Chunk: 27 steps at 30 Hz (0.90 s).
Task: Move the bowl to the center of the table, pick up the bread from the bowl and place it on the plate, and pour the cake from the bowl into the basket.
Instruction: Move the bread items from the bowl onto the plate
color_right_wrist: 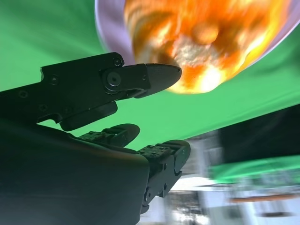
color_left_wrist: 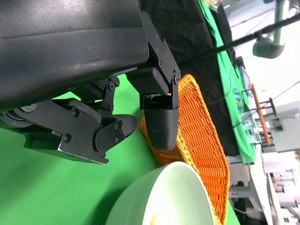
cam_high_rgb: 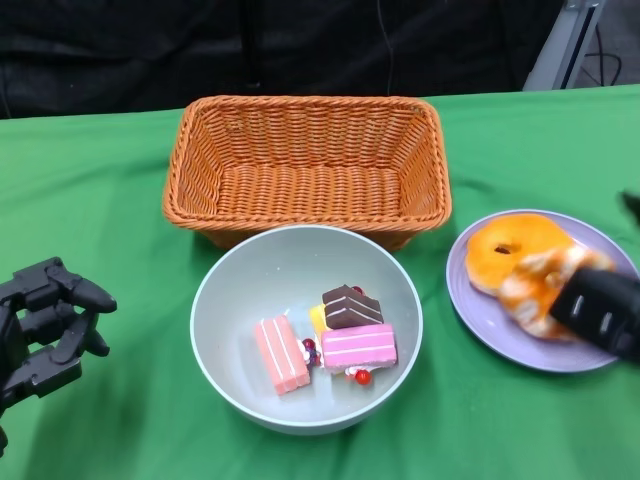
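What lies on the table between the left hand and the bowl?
Nothing: in the head view only bare green cloth lies between the left hand and the bowl.

The head view looks down from above on the green table (cam_high_rgb: pixel 100 200), with the basket (cam_high_rgb: pixel 306 165) far and the bowl (cam_high_rgb: pixel 306 325) near. The left wrist view, turned sideways, shares both from close. The right wrist view sits very near the plate (color_right_wrist: pixel 110 33), probably upside down.
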Available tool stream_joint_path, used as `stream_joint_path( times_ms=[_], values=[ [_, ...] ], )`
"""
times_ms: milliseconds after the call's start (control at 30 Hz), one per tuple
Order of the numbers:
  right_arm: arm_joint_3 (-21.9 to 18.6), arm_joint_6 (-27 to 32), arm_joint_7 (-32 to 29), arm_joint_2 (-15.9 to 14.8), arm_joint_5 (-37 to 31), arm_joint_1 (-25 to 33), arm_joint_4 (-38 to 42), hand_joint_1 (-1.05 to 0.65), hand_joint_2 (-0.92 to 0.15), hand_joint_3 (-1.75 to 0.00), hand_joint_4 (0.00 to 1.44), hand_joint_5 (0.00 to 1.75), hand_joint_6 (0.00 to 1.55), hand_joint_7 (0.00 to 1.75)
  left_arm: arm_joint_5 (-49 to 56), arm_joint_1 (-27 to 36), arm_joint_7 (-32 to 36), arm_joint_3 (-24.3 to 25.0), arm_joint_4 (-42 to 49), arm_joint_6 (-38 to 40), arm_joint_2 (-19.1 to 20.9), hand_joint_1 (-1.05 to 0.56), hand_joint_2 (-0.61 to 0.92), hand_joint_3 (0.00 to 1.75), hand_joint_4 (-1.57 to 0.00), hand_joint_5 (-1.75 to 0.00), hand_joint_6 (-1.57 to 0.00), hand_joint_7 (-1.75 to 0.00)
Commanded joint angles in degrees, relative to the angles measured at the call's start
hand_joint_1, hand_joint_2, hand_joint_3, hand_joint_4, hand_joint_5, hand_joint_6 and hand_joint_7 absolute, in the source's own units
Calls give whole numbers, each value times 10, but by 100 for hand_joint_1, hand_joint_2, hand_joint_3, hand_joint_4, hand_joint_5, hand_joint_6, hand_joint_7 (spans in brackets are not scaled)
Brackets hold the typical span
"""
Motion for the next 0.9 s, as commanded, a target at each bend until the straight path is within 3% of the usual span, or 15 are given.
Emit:
stream_joint_path(
  times_ms=[33,433,567,900],
  values=[
    [-28,-5,-6,-3,23,-44,45,-55,-92,-21,46,2,34,2,2,7,0,3,-6,3,12,4,74,79,-72,-150,-76,-119],
    [-32,-17,-14,-2,32,-54,67,-55,-92,-19,47,2,36,2,3,8,1,2,-7,4,13,4,74,78,-72,-150,-77,-119],
    [-51,-7,-14,7,62,-112,148,-49,-92,-10,48,2,40,2,0,16,1,2,-21,14,10,2,74,77,-73,-150,-76,-119],
    [-44,-15,-17,6,71,-124,172,-48,-92,-9,47,1,41,2,2,20,4,1,-32,19,9,3,74,78,-73,-152,-76,-121]
  ],
)
